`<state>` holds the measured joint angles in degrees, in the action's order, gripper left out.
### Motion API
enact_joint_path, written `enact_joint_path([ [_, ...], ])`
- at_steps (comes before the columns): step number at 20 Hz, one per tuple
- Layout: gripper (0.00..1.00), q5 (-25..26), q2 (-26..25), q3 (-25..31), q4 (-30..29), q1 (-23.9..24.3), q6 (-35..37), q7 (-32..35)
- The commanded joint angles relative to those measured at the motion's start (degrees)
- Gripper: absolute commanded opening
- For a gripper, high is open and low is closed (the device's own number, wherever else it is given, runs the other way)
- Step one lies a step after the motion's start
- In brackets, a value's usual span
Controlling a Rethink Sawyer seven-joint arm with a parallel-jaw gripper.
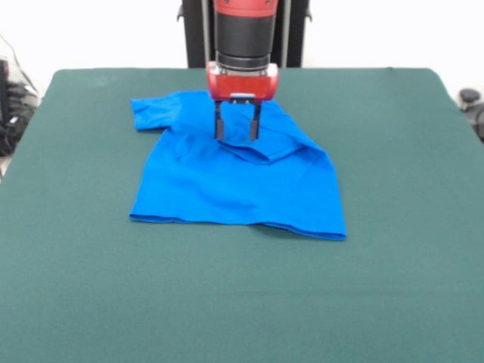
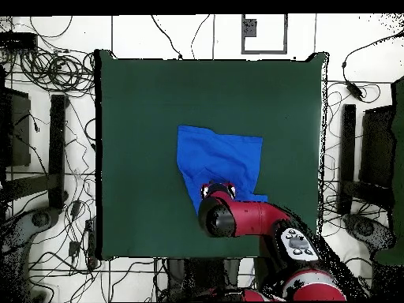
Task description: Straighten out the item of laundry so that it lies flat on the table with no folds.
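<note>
Tool [image 1: 237, 131] open over T-shirt [image 1: 227, 181], holding nothing; one sleeve folded over, arm hides collar overhead.

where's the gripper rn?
Front view: the gripper hangs open over the far part of the blue T-shirt, above a folded-over flap, in the table's far half near mid-width. Overhead, the arm hides it.

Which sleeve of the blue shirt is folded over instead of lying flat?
In the front view, the sleeve on the picture's right, just below the gripper, is folded onto the T-shirt. The left sleeve lies spread on the table.
</note>
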<state>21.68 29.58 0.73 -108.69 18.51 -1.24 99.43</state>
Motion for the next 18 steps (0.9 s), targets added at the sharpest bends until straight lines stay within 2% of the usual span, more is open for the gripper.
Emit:
enact_joint_path([
  [1, 1.0, 0.0, -4.7, 2.8, 3.4, -1.6, -3.3, 7.6],
  [18, 1.0, -0.2, -5.7, 2.0, 4.0, -2.2, -5.0, 7.9],
])
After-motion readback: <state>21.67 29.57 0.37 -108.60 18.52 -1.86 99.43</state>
